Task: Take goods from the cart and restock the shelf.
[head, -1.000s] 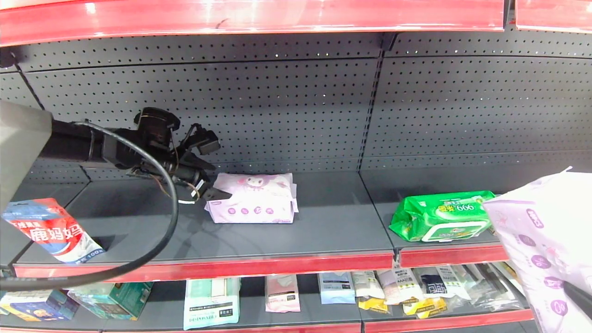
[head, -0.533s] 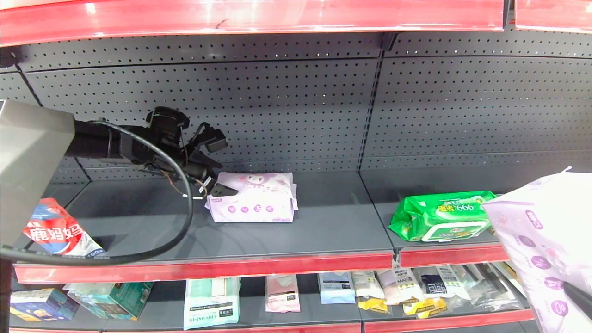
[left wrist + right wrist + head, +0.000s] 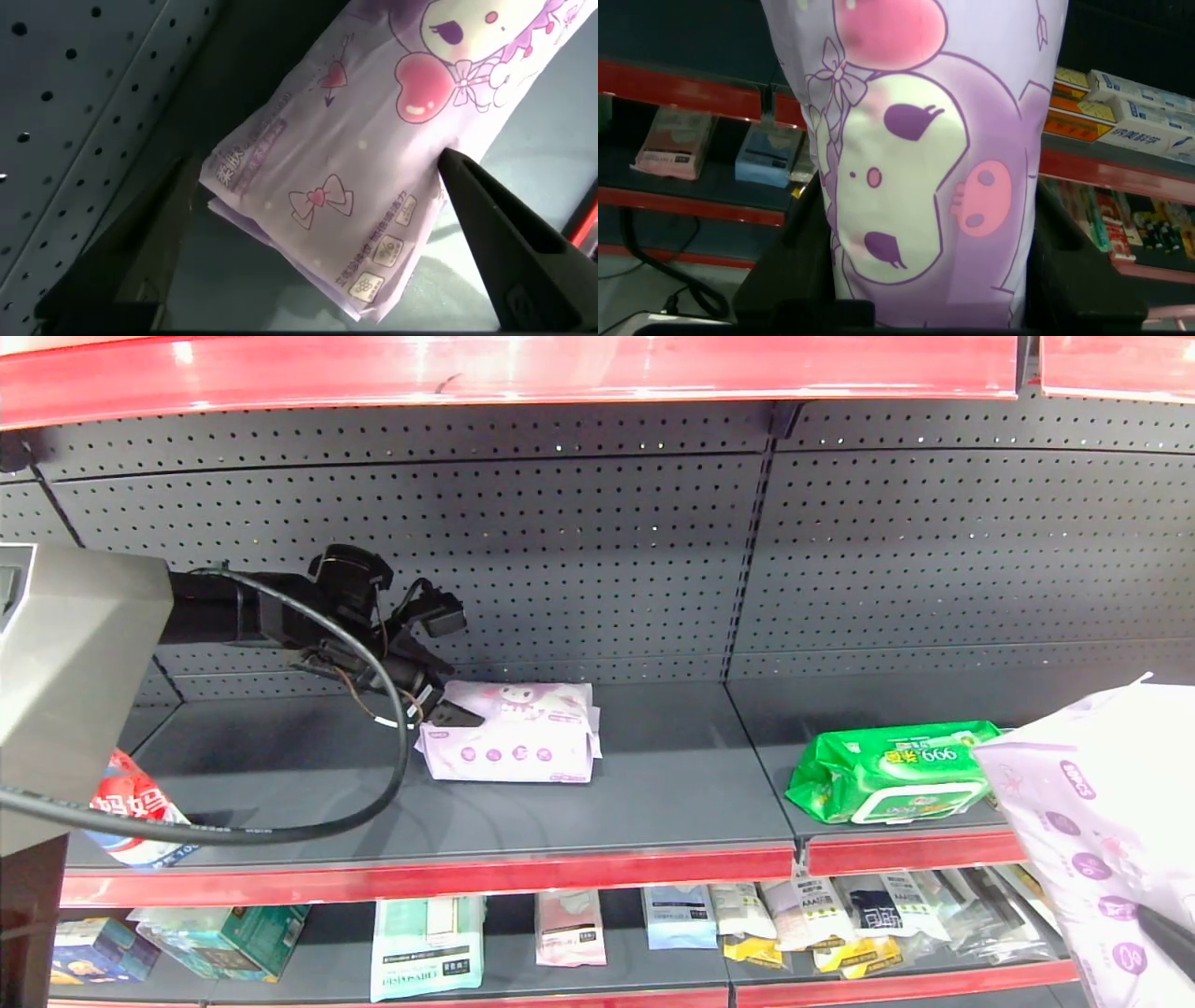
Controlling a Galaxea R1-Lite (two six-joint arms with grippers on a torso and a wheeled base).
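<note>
The right gripper [image 3: 932, 201] clamps a lilac soft pack [image 3: 915, 112] printed with a cartoon face. Its black fingers [image 3: 799, 247] press against both sides, and the pack stands upright between them. Behind it run red-edged shelves [image 3: 682, 89]. A pink packet [image 3: 674, 140] and a blue packet [image 3: 766, 152] lie to one side of the pack, stacked boxes [image 3: 1134, 93] to the other. A black cable [image 3: 631, 238] curls on the floor beneath the lowest shelf.

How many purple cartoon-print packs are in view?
2. One purple pack lies on the shelf at the left gripper; the second purple pack is held in the right gripper.
</note>
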